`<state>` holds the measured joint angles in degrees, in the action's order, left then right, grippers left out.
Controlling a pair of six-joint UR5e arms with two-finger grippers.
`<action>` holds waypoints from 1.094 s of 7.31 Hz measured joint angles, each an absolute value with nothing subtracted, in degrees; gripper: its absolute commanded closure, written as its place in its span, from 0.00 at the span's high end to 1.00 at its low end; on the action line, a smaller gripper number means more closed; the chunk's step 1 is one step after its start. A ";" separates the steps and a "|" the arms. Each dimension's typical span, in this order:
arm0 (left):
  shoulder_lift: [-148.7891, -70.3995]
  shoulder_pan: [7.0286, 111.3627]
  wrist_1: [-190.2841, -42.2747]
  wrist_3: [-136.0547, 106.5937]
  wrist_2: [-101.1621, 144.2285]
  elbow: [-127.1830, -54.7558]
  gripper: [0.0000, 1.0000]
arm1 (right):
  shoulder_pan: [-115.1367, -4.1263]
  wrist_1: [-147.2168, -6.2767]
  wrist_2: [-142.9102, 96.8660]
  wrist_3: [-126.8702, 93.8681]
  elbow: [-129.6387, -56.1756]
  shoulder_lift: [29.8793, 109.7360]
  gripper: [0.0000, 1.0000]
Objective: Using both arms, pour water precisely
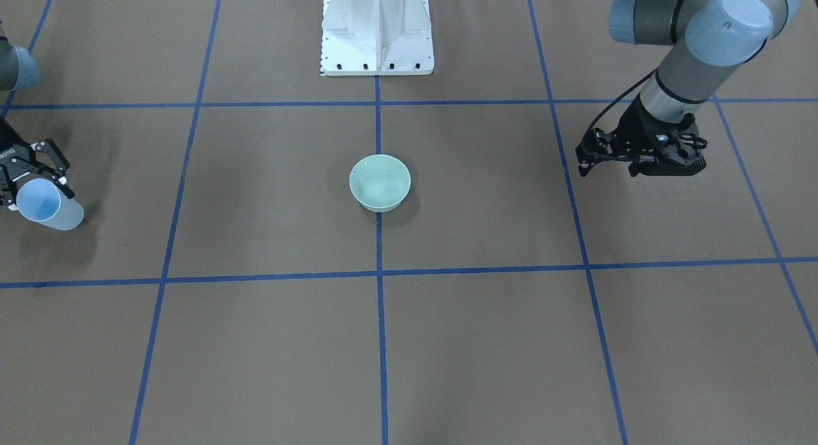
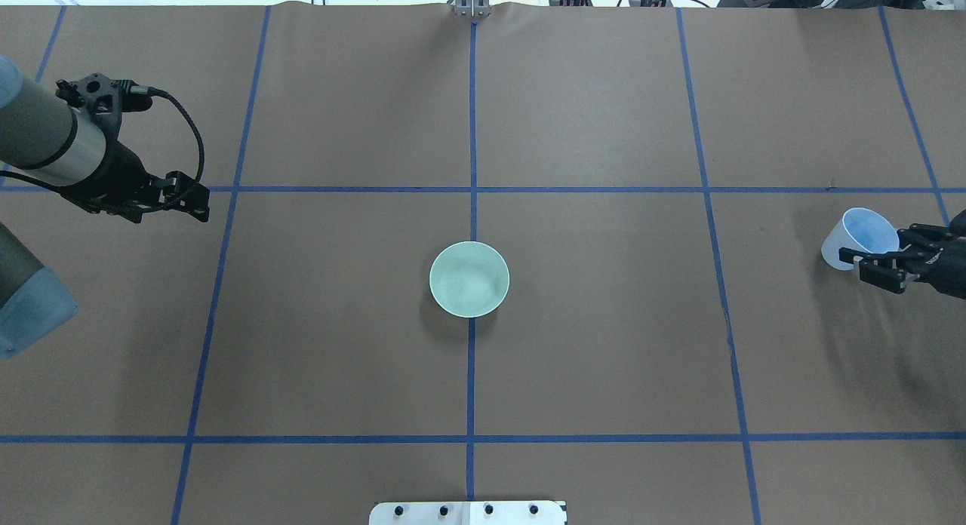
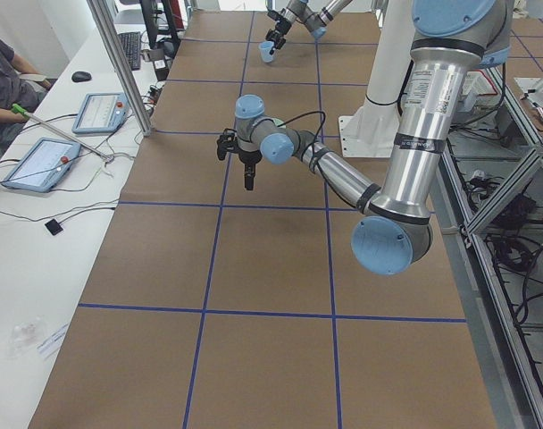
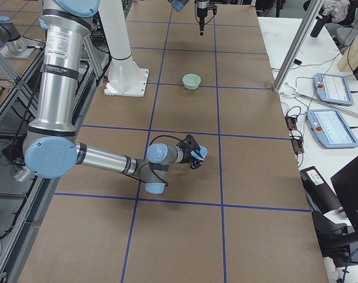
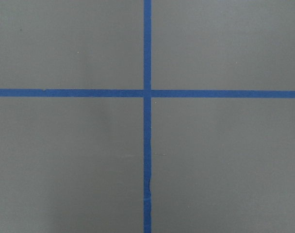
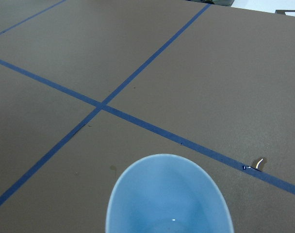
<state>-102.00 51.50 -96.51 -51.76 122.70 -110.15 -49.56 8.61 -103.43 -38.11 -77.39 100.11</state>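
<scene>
A pale green bowl [image 2: 469, 278] stands at the table's centre on a tape line; it also shows in the front-facing view [image 1: 379, 182]. Faint whitish ripples show inside it. My right gripper [image 2: 869, 259] is shut on a light-blue cup [image 2: 864, 234] at the table's right side, low over the surface and tilted. In the right wrist view the cup [image 6: 169, 199] opens toward the camera with one small glint inside. My left gripper [image 2: 198, 202] hangs above the left side, fingers apart and empty, far from the bowl. It also shows in the front-facing view [image 1: 583, 167].
The white pedestal base [image 1: 377, 29] stands at the robot's edge behind the bowl. Blue tape lines grid the brown table. A small shiny drop [image 6: 258, 164] lies on a tape line near the cup. Tablets [image 4: 332, 127] and an operator [image 3: 8, 85] are beyond the far edge.
</scene>
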 measured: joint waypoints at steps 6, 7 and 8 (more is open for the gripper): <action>-101.78 51.50 -96.49 -51.77 122.69 -110.56 1.00 | -48.82 8.61 -103.43 -38.26 -76.04 99.71 0.99; -101.79 51.50 -96.50 -51.77 122.70 -110.56 1.00 | -48.79 8.61 -103.44 -38.31 -76.04 99.69 0.99; -101.83 51.50 -96.50 -51.77 122.70 -110.56 1.00 | -48.79 8.61 -103.44 -38.34 -76.02 99.69 0.99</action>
